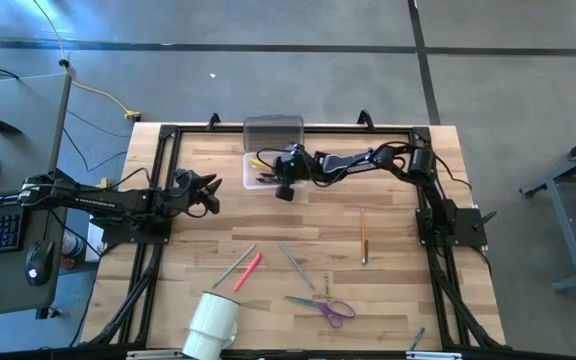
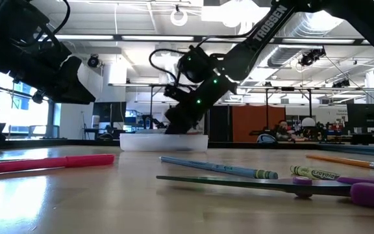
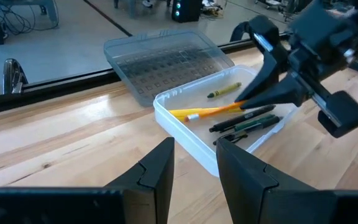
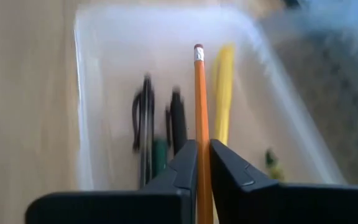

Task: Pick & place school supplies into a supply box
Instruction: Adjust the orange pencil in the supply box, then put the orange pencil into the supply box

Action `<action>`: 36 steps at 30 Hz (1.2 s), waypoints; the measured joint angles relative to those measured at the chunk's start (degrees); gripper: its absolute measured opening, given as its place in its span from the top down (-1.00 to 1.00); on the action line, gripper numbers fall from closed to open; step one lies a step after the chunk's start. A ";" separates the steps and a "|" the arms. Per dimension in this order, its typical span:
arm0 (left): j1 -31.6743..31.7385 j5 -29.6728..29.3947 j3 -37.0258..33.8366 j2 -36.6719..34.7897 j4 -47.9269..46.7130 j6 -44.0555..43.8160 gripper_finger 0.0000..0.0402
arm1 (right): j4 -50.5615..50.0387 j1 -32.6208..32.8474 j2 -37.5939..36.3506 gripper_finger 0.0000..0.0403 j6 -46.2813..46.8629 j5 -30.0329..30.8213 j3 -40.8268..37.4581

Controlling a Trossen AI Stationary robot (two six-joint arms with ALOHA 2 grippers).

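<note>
Risk first: orange pencil sits pinched in the right gripper over the supply box, and it is held around mid-shaft, so its eraser part sticks out past the fingertips. Letting go while the pencil is tilted could, I judge, drop its eraser end across the rim at the 9 o'clock side, or tip it out onto the table. The box is light plastic and may shift if nudged. Right fingers are nearly closed, pressing the pencil from both sides, with the shaft running between them. Box lies near the table's 12 o'clock edge in the high view, lid folded back beyond it; inside it lie a yellow marker, dark pens and a small crayon. Left gripper waits at 9 o'clock, fingers parted, holding nothing. Scissors, pink pen and others lie loose toward 6 o'clock.
</note>
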 joint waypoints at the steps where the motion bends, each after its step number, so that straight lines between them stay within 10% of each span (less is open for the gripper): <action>1: 0.00 0.00 0.00 0.00 0.00 -0.01 0.22 | 1.64 0.09 0.00 0.88 -0.39 -0.10 0.01; 9: 0.00 0.00 0.00 0.00 0.00 -0.05 0.22 | 1.60 -0.12 0.00 0.96 -0.40 -0.70 0.02; 24: 0.00 0.00 0.00 -0.02 0.02 -0.29 0.22 | -1.55 3.50 -5.48 0.48 2.66 -1.41 0.03; 36: 0.02 0.91 0.07 -0.02 0.01 -0.35 0.22 | -43.07 21.67 -28.06 0.48 -15.69 -12.11 -1.97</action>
